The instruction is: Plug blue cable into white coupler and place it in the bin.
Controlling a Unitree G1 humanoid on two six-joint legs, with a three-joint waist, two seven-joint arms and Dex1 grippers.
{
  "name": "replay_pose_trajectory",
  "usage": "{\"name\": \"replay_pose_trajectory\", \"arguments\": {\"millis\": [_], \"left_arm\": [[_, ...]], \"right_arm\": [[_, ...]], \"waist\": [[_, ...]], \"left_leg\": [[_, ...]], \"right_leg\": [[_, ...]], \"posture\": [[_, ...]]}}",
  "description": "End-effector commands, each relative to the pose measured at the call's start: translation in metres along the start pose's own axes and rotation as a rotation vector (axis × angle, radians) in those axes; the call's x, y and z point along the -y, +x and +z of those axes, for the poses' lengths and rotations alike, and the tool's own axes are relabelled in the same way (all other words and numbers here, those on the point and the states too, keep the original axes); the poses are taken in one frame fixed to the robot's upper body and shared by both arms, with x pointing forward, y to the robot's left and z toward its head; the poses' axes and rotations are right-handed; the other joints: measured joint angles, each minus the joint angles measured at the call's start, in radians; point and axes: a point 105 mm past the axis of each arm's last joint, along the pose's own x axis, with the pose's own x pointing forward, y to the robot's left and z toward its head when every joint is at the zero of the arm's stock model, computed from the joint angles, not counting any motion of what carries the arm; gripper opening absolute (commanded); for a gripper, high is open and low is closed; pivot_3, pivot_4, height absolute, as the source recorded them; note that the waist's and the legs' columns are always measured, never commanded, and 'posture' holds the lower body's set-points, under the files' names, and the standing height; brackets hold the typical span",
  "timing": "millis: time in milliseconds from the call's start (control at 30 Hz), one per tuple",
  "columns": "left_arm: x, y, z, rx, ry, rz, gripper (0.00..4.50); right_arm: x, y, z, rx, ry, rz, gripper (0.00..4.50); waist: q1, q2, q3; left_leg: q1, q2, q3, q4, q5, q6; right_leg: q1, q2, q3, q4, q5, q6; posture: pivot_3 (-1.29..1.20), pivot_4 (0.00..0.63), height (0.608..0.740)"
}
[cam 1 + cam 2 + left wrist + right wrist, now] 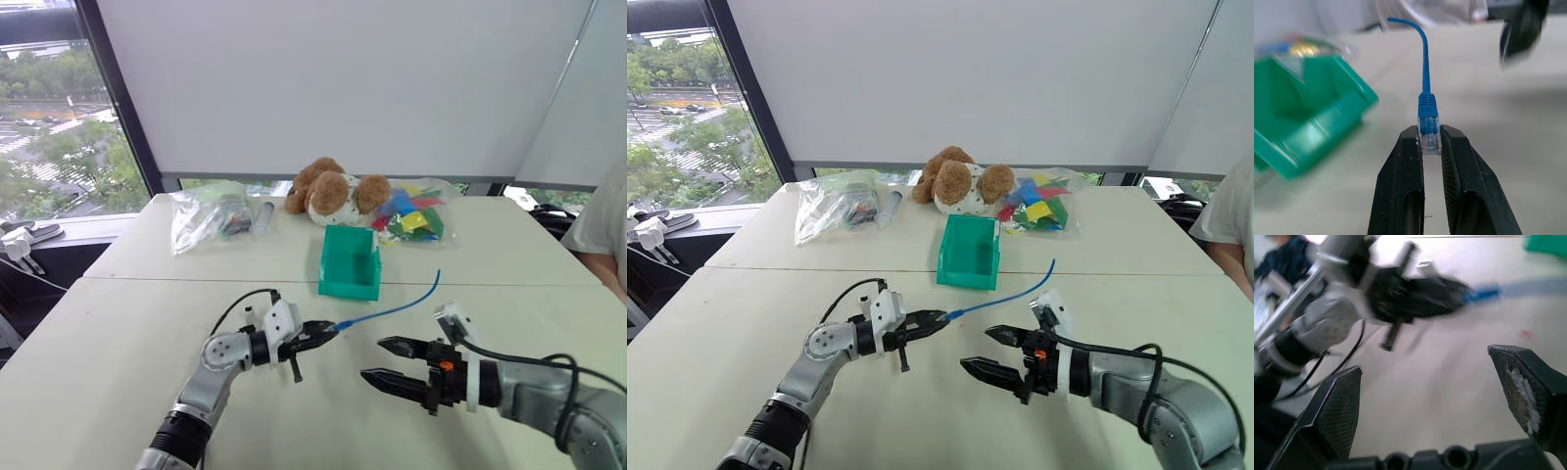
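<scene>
The blue cable [402, 308] runs in a curve above the table, its far end lifted near the bin. Its clear plug with a blue boot [1428, 137] is pinched at the tips of my left gripper [328, 331], which is shut on it and points to the right. My right gripper [372, 358] stands open and empty just right of it, fingers pointing toward the left gripper. In the right wrist view the left gripper [1420, 296] and the cable's blue boot [1484, 294] lie ahead. The teal-green bin [350, 262] sits behind the plug, mid-table. The white coupler is on the table just behind my left gripper's wrist.
A teddy bear [328, 191] lies behind the bin. A clear bag of colourful blocks [416, 215] is to its right and another clear bag [211, 215] to its left. A person's sleeve [602, 230] shows at the right edge.
</scene>
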Motion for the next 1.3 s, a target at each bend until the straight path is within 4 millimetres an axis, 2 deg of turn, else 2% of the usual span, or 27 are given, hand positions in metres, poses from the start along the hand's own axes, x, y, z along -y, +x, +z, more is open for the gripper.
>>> {"name": "replay_pose_trajectory", "arguments": {"millis": [33, 167, 433, 733, 833, 1067, 1300], "left_arm": [[-0.004, 0.003, 0.019, 0.067, 0.043, 0.013, 0.03], [-0.003, 0.005, 0.022, 0.081, 0.044, 0.001, 0.03], [0.001, 0.009, 0.024, 0.094, 0.047, -0.012, 0.03], [0.003, 0.011, 0.023, 0.095, 0.053, -0.018, 0.03], [0.004, 0.011, 0.023, 0.094, 0.054, -0.019, 0.0], [0.007, 0.01, 0.021, 0.088, 0.057, -0.025, 0.0], [0.008, 0.008, 0.016, 0.061, 0.053, -0.035, 0.0]], "right_arm": [[0.01, 0.009, 0.011, 0.102, 0.071, -0.064, 4.49], [0.014, 0.019, 0.023, 0.182, 0.155, -0.081, 4.49], [0.02, 0.038, 0.03, 0.241, 0.266, -0.106, 4.49], [0.023, 0.045, 0.038, 0.267, 0.294, -0.109, 4.49], [0.022, 0.045, 0.041, 0.277, 0.301, -0.097, 3.68], [0.021, 0.046, 0.045, 0.295, 0.303, -0.088, 0.05], [0.015, 0.046, 0.052, 0.312, 0.306, -0.055, 0.05]], "waist": [[-0.003, 0.0, 0.0], [-0.002, 0.0, 0.0], [-0.002, 0.0, 0.0], [-0.004, 0.0, 0.0], [-0.005, 0.0, 0.0], [-0.007, 0.0, 0.0], [-0.007, 0.0, 0.0]], "left_leg": [[0.0, 0.0, 0.0, 0.0, 0.0, 0.0], [0.0, 0.0, 0.0, 0.0, 0.0, 0.0], [0.0, 0.0, 0.0, 0.0, 0.0, 0.0], [0.0, 0.0, 0.0, 0.0, 0.0, 0.0], [0.0, 0.0, 0.0, 0.0, 0.0, 0.0], [0.0, 0.0, 0.0, 0.0, 0.0, 0.0], [0.0, 0.0, 0.0, 0.0, 0.0, 0.0]], "right_leg": [[0.0, 0.001, 0.0, 0.0, 0.0, 0.0], [-0.001, 0.002, 0.0, 0.001, 0.0, 0.0], [-0.001, 0.003, 0.0, 0.001, 0.001, 0.001], [-0.001, 0.005, -0.001, 0.001, 0.001, 0.002], [-0.001, 0.005, -0.001, 0.001, 0.001, 0.002], [-0.001, 0.005, -0.001, 0.001, 0.001, 0.002], [-0.001, 0.005, -0.001, 0.001, 0.001, 0.002]], "posture": [[0.0, 0.15, 0.74], [0.0, 0.15, 0.74], [0.0, 0.15, 0.74], [0.0, 0.15, 0.74], [0.0, 0.15, 0.74], [0.0, 0.15, 0.74], [0.0, 0.15, 0.74]]}}
